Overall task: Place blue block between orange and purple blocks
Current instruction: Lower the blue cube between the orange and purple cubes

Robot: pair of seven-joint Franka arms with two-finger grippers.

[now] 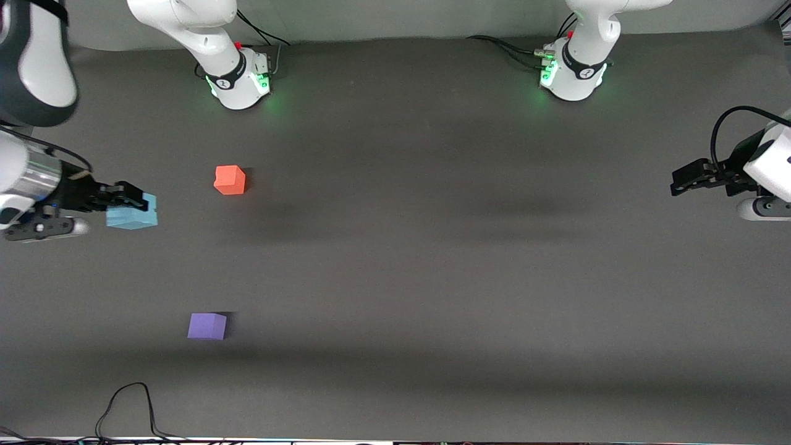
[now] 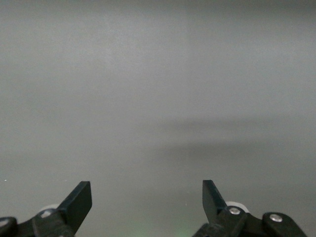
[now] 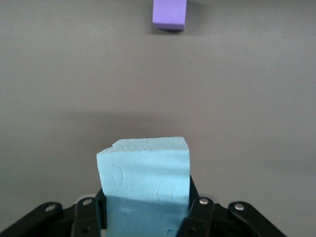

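My right gripper (image 1: 133, 199) clamps the blue block (image 1: 133, 215), light, squashy foam pinched across flat sides, over the right arm's table end, beside the orange block (image 1: 230, 180); my left gripper (image 1: 686, 180) waits, jaws wide and empty.

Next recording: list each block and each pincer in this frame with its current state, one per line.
blue block: clamped in the right pincer, at the right arm's end of the table.
orange block: resting on the table, free.
purple block: resting on the table, free, nearer the front camera than the orange block.
right pincer: shut on the blue block.
left pincer: open, empty, waiting at the left arm's end of the table.
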